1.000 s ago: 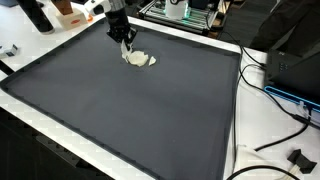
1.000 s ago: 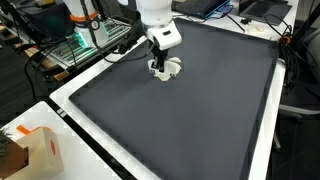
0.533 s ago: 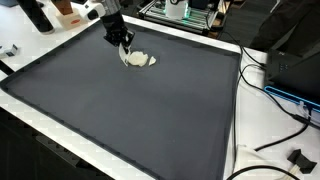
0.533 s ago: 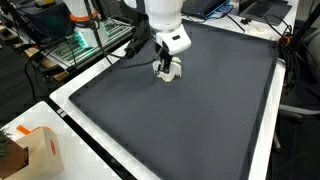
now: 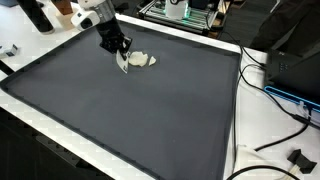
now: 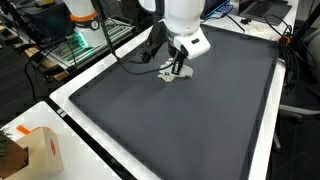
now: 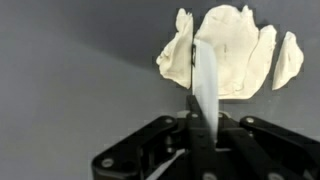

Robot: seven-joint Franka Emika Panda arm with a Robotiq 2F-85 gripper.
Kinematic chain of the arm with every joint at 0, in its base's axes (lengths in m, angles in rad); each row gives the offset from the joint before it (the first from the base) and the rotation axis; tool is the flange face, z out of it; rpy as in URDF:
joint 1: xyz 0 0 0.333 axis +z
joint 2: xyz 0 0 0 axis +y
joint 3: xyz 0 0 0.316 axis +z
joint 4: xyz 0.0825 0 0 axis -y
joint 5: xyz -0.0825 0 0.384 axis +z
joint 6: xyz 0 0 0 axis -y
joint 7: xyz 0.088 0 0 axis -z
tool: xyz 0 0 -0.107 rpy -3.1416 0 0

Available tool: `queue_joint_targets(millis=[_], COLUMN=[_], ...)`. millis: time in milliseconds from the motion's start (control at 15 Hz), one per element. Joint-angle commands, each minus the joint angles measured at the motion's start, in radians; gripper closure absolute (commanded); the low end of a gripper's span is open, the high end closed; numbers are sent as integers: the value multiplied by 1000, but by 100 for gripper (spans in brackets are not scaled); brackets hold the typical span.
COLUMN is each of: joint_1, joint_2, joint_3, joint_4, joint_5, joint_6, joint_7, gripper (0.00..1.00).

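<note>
Pinching the pale blade [image 7: 235, 50], the fingers [image 5: 121, 48] hang just above the mat [image 5: 150, 110].

Quick tally, I counted two arms, mine [image 6: 182, 15] with one gripper [image 5: 122, 61], one cut-up slab of white dough [image 5: 142, 60], one dark mat [image 5: 140, 115] and one cardboard box [image 6: 38, 150], plus a bunch of cables [image 5: 290, 97] off the mat's edge that were too tangled to count properly.

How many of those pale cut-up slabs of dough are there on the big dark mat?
1. The pale cut-up slab of dough lies near one edge of the dark mat, a blade pinched in the hand. None seems hidden.
</note>
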Motion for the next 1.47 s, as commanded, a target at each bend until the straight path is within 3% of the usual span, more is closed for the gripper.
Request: queue_joint_targets(millis=[0, 267, 933, 1400], joint_1=[12, 5, -7, 33], joint_2=[136, 115, 31, -14], joint_3=[9, -4, -22, -83], joint_4=[67, 41, -92, -157], joint_5=[-16, -24, -36, -118], joint_6=[27, -31, -32, 9], joint_7=[5, 15, 8, 168], gripper=[99, 99, 99, 99])
